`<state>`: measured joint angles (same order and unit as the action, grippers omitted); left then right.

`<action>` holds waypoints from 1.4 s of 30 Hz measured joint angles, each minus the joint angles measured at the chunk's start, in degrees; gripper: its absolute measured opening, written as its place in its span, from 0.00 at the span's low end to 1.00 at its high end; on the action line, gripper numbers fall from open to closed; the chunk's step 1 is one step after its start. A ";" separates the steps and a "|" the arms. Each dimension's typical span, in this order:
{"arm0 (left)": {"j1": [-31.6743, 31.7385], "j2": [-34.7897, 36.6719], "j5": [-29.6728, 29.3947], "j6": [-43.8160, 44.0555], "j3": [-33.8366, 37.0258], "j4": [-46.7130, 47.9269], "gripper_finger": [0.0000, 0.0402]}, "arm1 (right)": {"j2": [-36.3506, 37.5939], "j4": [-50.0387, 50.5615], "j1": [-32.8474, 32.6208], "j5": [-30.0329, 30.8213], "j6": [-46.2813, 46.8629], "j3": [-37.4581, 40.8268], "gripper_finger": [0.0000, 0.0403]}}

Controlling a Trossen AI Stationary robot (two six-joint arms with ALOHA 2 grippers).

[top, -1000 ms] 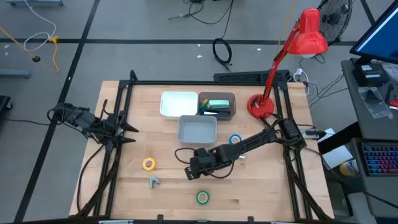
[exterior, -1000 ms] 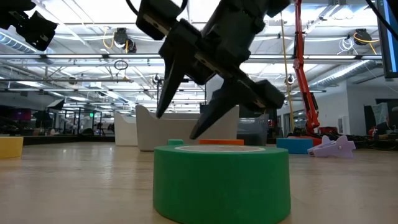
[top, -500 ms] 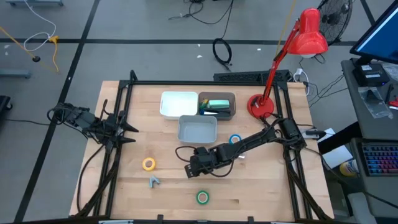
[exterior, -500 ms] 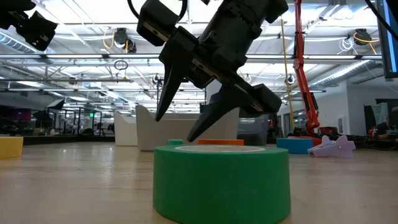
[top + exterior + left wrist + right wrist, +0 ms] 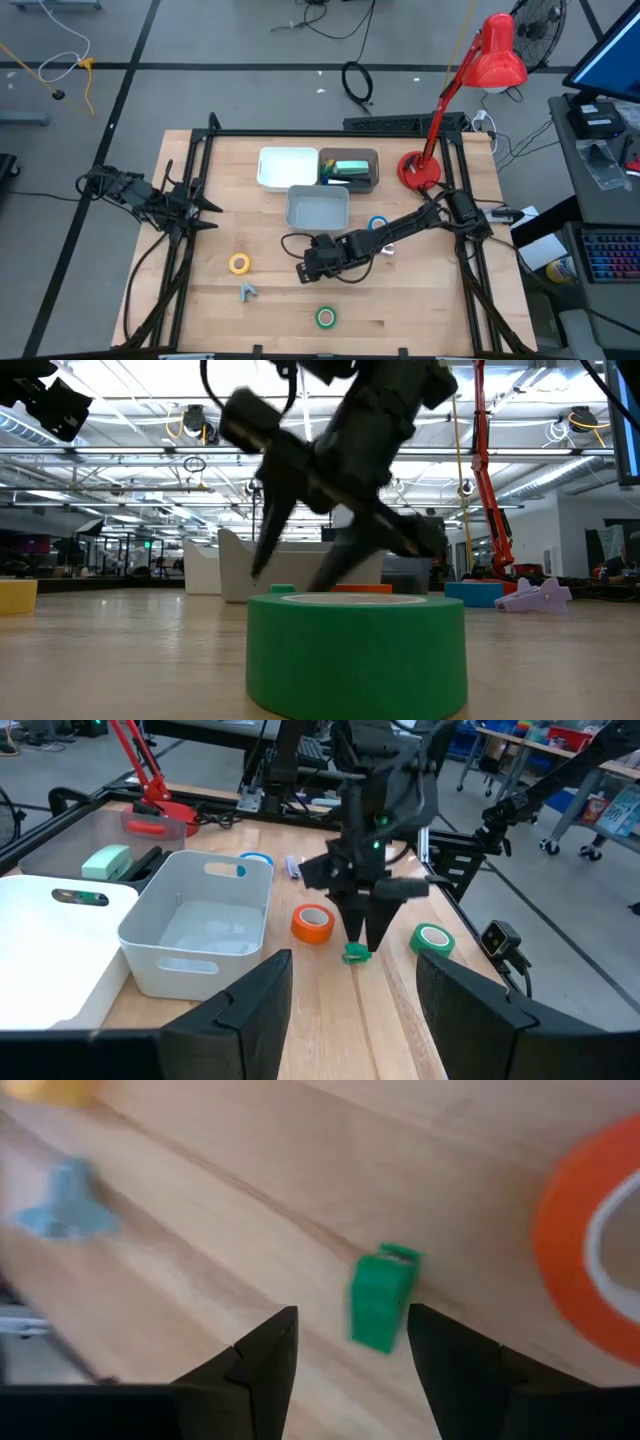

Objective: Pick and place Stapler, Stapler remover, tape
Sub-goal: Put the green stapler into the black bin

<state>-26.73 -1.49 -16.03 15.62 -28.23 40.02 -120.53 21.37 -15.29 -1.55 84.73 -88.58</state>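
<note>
Near the table's back edge we see a dark tray (image 5: pixel 366 182) holding a green item (image 5: pixel 349 168), beside a white bin and a grey one. Our right gripper (image 5: pixel 303 268) points down mid-table, jaws apart and holding nothing, over a small green piece (image 5: pixel 381 1301) beside the orange-red tape (image 5: pixel 312 923). Our left gripper (image 5: pixel 214 208), jaws parted, waits at the left edge.

I am working over a pale wooden table (image 5: pixel 270 310). Lying on it: white tray (image 5: pixel 288 167), grey bin (image 5: pixel 318 208), dark bin (image 5: pixel 349 171), red lamp base (image 5: pixel 419 171), yellow (image 5: pixel 239 264), green (image 5: pixel 326 318) and blue tape (image 5: pixel 378 225), grey remover (image 5: pixel 248 292) (orange tape (image 5: pixel 312 924) beside a small green piece (image 5: pixel 381 1301)).
</note>
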 joint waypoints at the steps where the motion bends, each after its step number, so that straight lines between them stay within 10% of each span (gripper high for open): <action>1: -0.01 0.01 0.00 0.00 0.00 0.00 0.53 | -0.42 0.11 0.00 -0.19 0.03 0.04 0.45; 42: 0.01 0.01 -0.02 0.00 0.00 -0.03 0.53 | -2.65 -12.13 -0.20 -1.71 1.36 0.04 0.16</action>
<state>-26.72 -1.48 -16.05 15.62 -28.23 39.99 -123.17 9.24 -15.49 -3.27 86.08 -88.53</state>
